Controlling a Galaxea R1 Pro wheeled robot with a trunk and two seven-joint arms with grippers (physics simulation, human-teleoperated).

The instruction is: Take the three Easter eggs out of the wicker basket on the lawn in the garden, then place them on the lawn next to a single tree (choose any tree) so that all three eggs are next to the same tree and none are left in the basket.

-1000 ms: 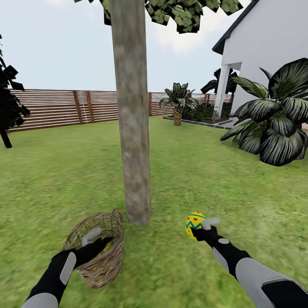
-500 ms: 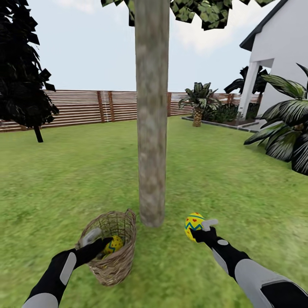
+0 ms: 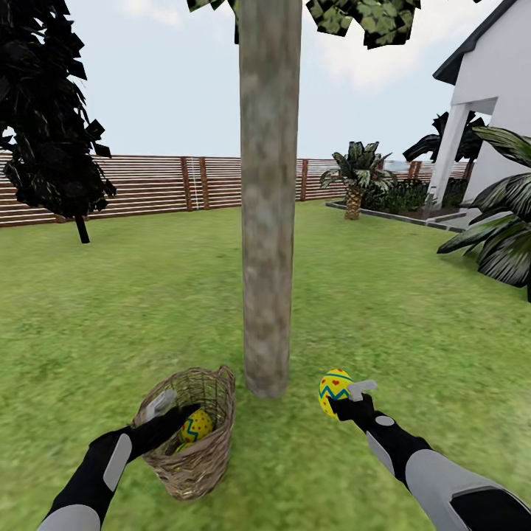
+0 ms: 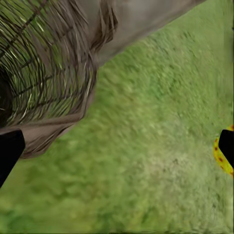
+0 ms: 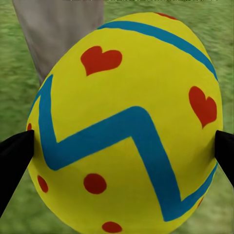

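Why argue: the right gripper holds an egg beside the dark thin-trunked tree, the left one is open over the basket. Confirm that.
Wrong tree. In the head view the right gripper holds the egg beside the thick pale trunk; the left gripper is indeed open over the basket.

We find no text, label, brand, number or sign to read anywhere in these views. The egg [image 5: 126, 122] clamped in the right gripper [image 3: 352, 397] carries only painted decoration: red hearts and dots and blue zigzag bands on yellow, with no letters or figures among them.
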